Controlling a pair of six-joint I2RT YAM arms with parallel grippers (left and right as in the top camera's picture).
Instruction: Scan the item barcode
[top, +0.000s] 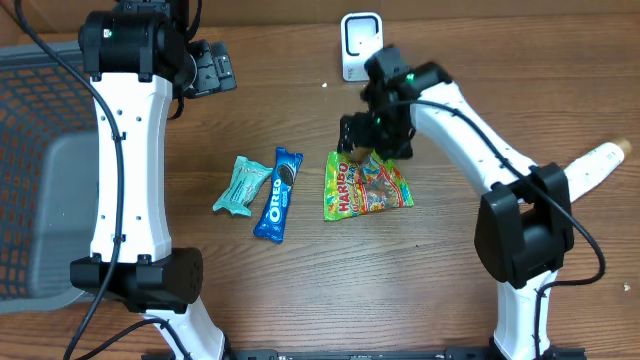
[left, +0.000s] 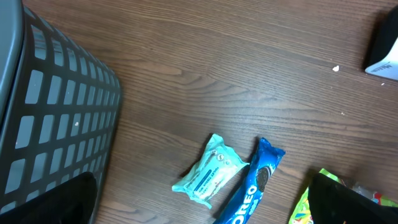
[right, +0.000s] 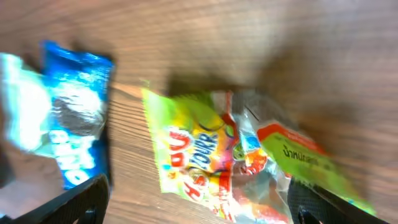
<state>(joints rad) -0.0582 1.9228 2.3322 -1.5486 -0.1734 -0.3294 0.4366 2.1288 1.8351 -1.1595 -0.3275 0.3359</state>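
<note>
The Haribo bag (top: 367, 187) lies flat on the desk (top: 330, 290), just right of the Oreo pack (top: 279, 193). The right hand (top: 375, 148) hangs over the bag's far edge, fingers spread wide, gripping nothing. The left hand (top: 210, 68), near the basket (top: 30, 150), is also spread wide and empty.

Overhead straight down on table (top: 300, 285), wrist views close and oblique, all sharing Oreo pack (top: 278, 193)
</note>
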